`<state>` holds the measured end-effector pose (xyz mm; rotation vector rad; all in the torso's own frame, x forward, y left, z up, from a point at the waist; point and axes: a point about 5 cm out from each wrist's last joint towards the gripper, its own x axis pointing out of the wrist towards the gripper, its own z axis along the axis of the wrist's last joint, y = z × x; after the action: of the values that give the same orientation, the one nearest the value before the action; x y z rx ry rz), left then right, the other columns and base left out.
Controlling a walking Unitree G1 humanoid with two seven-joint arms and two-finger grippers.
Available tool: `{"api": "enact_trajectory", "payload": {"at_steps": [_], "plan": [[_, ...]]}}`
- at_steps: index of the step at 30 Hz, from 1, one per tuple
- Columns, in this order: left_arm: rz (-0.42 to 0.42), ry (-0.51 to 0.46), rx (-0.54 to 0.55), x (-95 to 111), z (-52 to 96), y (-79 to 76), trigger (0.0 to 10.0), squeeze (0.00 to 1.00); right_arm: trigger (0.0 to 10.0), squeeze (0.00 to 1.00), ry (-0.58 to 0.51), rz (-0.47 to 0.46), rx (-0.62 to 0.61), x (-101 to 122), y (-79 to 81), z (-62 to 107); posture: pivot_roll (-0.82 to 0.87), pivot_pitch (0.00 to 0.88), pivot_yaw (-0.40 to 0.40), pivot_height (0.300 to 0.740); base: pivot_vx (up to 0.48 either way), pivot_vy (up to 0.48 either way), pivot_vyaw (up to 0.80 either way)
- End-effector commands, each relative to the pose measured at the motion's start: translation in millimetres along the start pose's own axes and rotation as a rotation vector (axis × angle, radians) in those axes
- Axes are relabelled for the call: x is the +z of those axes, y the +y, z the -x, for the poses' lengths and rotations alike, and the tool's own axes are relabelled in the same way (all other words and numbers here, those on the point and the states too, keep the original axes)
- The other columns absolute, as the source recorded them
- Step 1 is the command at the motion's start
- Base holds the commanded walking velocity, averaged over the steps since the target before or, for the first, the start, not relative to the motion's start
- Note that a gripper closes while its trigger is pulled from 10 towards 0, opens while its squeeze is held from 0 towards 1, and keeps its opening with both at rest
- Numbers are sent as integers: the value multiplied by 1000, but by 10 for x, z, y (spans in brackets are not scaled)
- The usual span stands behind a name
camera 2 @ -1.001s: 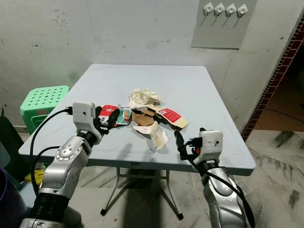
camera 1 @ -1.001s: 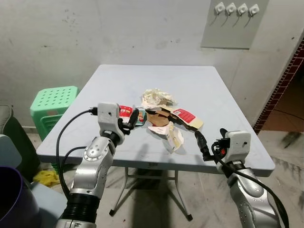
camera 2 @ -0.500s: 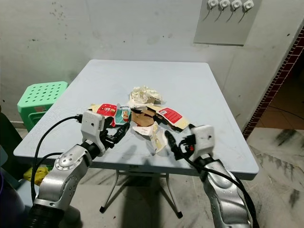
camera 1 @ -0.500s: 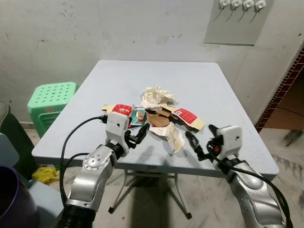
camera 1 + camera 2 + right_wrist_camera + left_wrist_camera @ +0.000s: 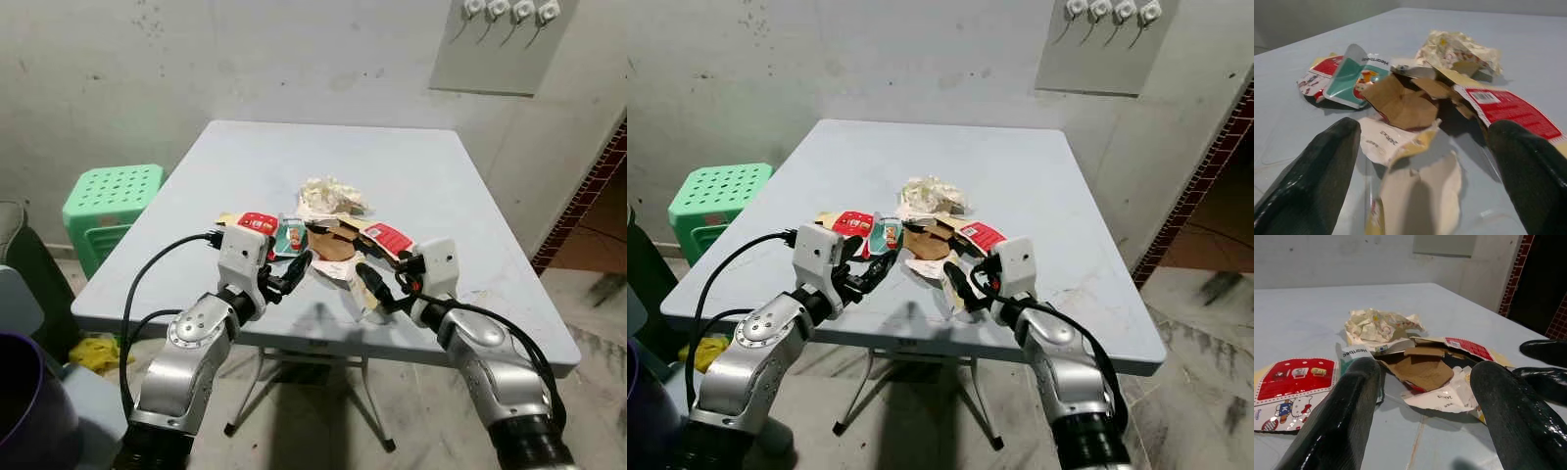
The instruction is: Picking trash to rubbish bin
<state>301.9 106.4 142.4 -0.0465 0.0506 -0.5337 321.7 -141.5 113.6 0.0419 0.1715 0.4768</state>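
Since 1 second ago my right claw (image 5: 377, 289) has swung in from the bench's near right edge to the near side of the litter, and my left claw (image 5: 291, 275) has stayed at the near left side of the pile.

Both claws hang just above the pale grey square bench (image 5: 245, 157), fingers spread wide and holding nothing. The trash sits in a loose heap between them and a little farther from me: a crumpled cream paper wad (image 5: 333, 194) at the far end, a torn brown cardboard piece (image 5: 333, 247) in the middle, a flat red-and-white printed packet (image 5: 257, 222) and a teal-and-white sachet (image 5: 289, 235) on the left, a long red-labelled cardboard strip (image 5: 389, 240) on the right, and a cream torn wrapper (image 5: 1415, 188) nearest me.

That cream wrapper is what my right claw frames: it lies straight ahead of the fingers, its long axis running roughly along my line of reach, so I judge a short push forward and down would bring it between the pads. My right claw is clearly the nearer one to it. My left claw points at the teal sachet and the brown cardboard, with the red packet off to its outer side.

I can make out a purple rounded container (image 5: 29, 392) low on my far left, perhaps the bin, well apart from the bench.
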Motion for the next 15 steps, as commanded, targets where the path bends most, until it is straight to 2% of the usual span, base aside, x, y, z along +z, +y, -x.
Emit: {"api": "enact_trajectory", "payload": {"at_steps": [1,6,11,15], "plan": [[-1,-14,-4,57,5,2,10000,0,10000,0,20,-12,26,-11,4,-29,-22,0,-39,740,0,0,0],[1,-12,7,59,22,0,10000,0,10000,0,45,-6,97,-59,83,-69,-12,0,-47,740,0,0,0],[5,-8,14,52,48,-15,10000,0,10000,0,141,-9,194,-234,218,-73,3,0,-57,740,0,0,0],[7,-8,27,55,62,-2,10000,0,10000,0,233,43,168,-410,248,-56,13,0,-63,740,0,0,0]]}}
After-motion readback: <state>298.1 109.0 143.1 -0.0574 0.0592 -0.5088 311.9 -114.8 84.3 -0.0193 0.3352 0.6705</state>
